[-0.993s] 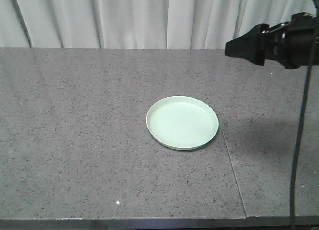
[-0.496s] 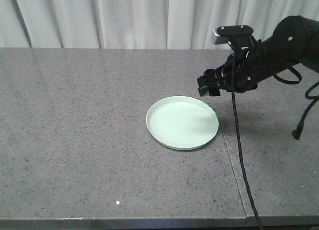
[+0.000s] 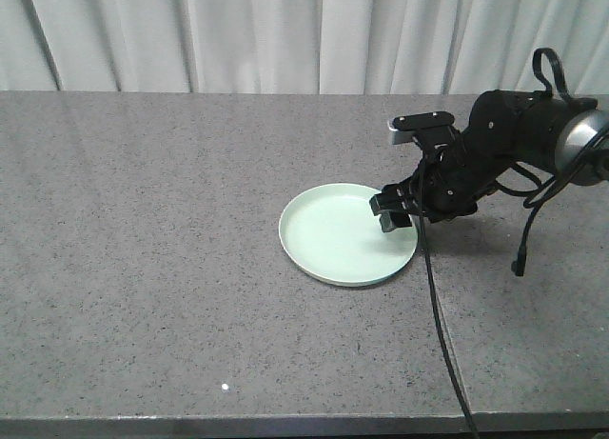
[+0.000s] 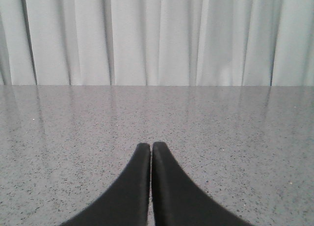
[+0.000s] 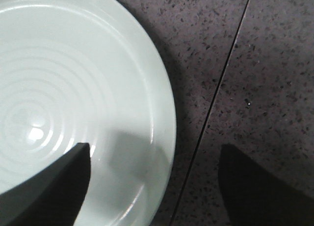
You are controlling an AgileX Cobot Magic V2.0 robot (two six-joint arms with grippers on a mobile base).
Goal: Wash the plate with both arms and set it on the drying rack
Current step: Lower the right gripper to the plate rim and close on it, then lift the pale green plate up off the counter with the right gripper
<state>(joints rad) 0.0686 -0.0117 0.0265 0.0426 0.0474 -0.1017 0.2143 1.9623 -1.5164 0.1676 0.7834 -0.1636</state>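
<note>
The plate (image 3: 348, 234) lies flat and upright on the desk (image 3: 143, 268), about midway between the front and back edges and a little nearer the right edge than the left, just left of a thin seam (image 3: 442, 306) that runs front to back across the stone. It is pale mint green; the right wrist view shows faint concentric rings inside it (image 5: 73, 88). The right arm (image 3: 495, 153) reaches in from the right edge and dips to the plate's back-right rim. Its jaws stand wide apart and grip nothing: 1 of the fingers (image 5: 44, 187) hangs over the inside of the plate, the other over bare desk past the seam (image 5: 216, 103), so the rim sits between them. Whether either finger touches the plate cannot be told. A black cable (image 3: 433, 296) drops from the arm and trails across the desk to the front edge. The left jaws are closed, with the 2 fingers (image 4: 132, 187) pressed together on nothing, low over bare desk and pointing at the back edge. A pale pleated curtain (image 3: 285, 29) hangs behind that edge.
</note>
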